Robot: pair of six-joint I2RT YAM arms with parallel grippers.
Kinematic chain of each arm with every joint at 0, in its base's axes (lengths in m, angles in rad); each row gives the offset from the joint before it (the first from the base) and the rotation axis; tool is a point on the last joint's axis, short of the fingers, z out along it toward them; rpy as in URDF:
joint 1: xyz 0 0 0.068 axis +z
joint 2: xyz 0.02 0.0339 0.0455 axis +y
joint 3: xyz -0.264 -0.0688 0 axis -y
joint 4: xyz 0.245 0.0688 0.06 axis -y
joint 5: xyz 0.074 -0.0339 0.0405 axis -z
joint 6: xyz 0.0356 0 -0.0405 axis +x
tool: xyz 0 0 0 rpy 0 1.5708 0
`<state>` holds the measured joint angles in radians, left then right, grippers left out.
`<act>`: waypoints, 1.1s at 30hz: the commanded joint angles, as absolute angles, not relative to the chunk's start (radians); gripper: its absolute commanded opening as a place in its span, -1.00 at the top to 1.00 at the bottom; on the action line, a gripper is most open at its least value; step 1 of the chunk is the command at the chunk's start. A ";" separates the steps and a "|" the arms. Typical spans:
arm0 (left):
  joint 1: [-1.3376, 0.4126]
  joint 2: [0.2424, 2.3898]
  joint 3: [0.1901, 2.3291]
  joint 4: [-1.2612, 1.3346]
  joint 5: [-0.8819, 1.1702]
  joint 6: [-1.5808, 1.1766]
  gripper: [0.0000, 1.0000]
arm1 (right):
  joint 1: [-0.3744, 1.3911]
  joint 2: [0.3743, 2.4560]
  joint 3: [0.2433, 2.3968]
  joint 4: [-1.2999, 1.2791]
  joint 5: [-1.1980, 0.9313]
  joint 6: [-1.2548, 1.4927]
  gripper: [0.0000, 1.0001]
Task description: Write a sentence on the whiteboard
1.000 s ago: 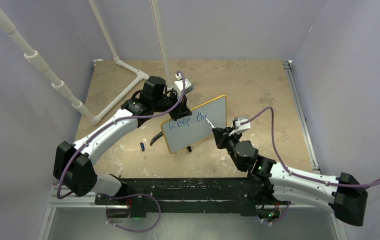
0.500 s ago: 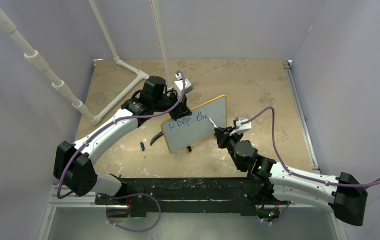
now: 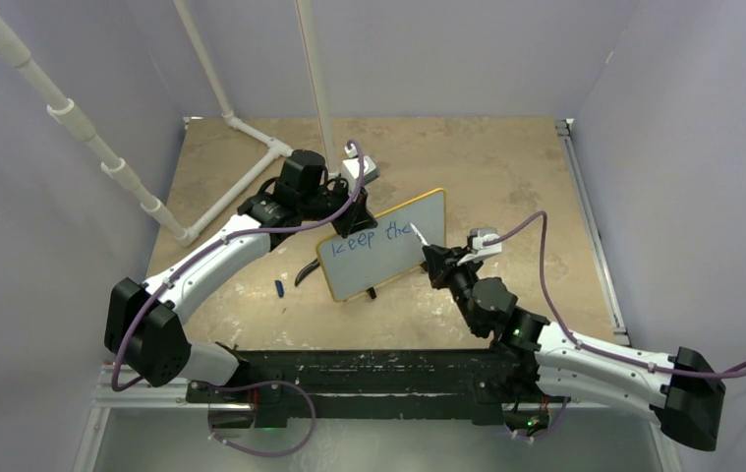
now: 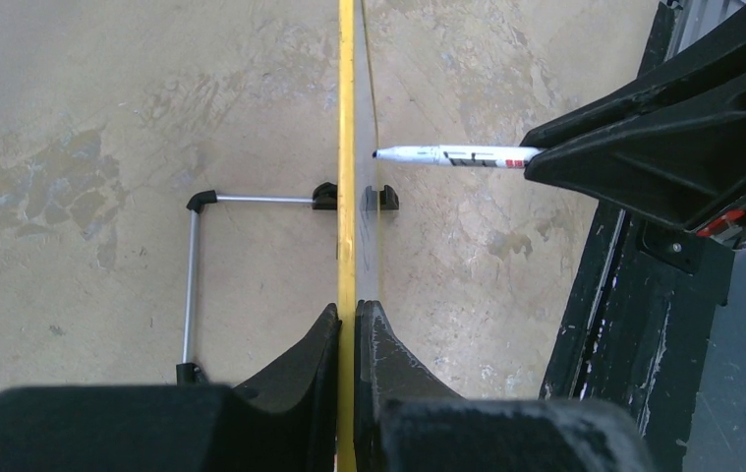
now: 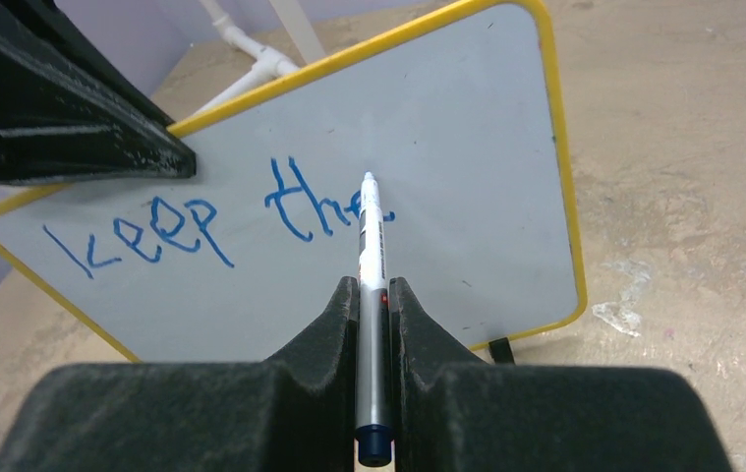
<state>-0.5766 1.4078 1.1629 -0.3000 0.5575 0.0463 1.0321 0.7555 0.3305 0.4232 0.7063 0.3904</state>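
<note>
The whiteboard stands tilted on the table, yellow-framed, and fills the right wrist view. The sentence reads "keep the" in blue, in one line. My left gripper is shut on the board's top edge, seen edge-on in the left wrist view. My right gripper is shut on a white marker. The marker's tip is at the board's face just above the last letter of "the". The marker also shows in the left wrist view.
A blue marker cap lies on the table left of the board. A black curved piece lies beside the board's lower left corner. White pipes cross the back left. A black rail runs along the near edge.
My right arm has shifted slightly to the right and the marker tip has moved a little rightward on the board. The left arm and the board have not moved.
</note>
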 commanded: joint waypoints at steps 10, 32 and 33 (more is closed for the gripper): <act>-0.585 1.410 1.158 -0.288 0.609 0.063 1.00 | 1.029 0.829 0.354 0.474 0.675 0.370 1.00; -0.585 1.408 1.158 -0.289 0.607 0.064 1.00 | 1.029 0.820 0.374 0.459 0.748 0.381 1.00; -0.585 1.408 1.158 -0.291 0.607 0.063 1.00 | 1.029 0.818 0.374 0.460 0.750 0.380 1.00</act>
<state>-0.5766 1.4082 1.1629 -0.2996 0.5499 0.0463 1.0321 0.8349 0.3309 0.4385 0.6987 0.3939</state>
